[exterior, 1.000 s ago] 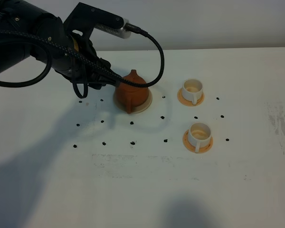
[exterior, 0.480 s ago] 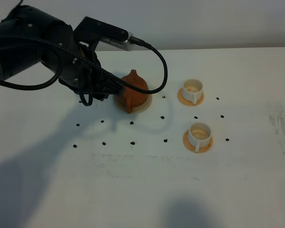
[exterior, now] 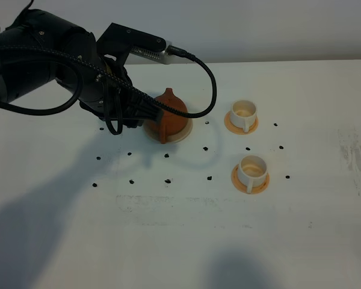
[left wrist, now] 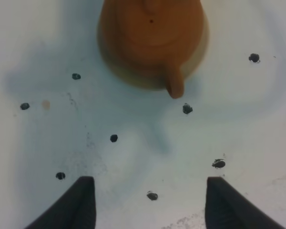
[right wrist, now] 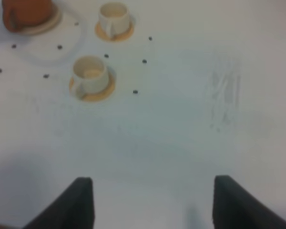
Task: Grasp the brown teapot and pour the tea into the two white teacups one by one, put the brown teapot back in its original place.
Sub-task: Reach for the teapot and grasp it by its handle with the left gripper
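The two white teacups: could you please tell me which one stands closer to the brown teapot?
The rear teacup, level with the brown teapot across the table; the front teacup sits diagonally farther off, nearer the camera.

My black left arm reaches in over the white worktop. My left claw is up above the table, clear of the round red-brown clay teapot. The teapot sits upright on a round cream saucer. Off to its other side stand two small white cups, a far one and a near one, each on a small orange round mat. There are little black dots around the teapot and cups.
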Available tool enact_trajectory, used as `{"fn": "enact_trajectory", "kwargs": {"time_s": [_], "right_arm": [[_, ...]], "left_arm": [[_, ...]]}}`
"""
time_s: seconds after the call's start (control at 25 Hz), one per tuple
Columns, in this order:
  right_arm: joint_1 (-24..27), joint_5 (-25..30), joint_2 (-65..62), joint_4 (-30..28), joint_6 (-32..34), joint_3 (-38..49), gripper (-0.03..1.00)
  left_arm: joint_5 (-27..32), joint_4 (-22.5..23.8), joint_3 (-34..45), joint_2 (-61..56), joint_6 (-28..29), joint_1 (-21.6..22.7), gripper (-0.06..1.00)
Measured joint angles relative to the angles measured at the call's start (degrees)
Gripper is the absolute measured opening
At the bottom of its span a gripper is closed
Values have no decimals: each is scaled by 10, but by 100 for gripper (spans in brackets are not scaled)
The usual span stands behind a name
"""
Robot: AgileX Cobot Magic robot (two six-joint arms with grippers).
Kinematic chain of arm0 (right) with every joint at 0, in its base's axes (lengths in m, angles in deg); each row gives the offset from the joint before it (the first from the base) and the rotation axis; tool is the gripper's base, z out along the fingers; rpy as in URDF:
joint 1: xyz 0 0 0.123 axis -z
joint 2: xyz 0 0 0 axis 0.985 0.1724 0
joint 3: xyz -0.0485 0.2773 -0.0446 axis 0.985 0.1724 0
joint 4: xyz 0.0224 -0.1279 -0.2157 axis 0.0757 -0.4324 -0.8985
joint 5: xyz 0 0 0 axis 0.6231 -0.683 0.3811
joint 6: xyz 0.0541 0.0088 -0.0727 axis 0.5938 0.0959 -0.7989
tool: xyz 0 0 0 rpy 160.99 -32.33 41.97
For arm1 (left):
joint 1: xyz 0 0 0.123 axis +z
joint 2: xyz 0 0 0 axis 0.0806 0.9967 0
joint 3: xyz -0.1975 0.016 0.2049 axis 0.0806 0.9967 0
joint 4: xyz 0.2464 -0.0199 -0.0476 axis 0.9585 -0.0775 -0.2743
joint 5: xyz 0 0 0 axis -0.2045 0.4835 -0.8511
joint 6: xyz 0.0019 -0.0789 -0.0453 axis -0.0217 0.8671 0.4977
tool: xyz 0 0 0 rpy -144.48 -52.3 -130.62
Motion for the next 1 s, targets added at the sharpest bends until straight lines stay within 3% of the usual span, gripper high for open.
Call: {"fn": "enact_trajectory", "kwargs": {"time_s": [0.56,0.88,1.0], "right_arm": [[1,14,-3,0,-2,12,52],[122,15,-72,9,-2,12,52],[144,16,-74,13,-2,12,52]], "left_arm": [[-9,-2,0,0,1,0,48],[-19,-2,0,0,-13,0,48],[-19,-2,0,0,-15,0,48]]}}
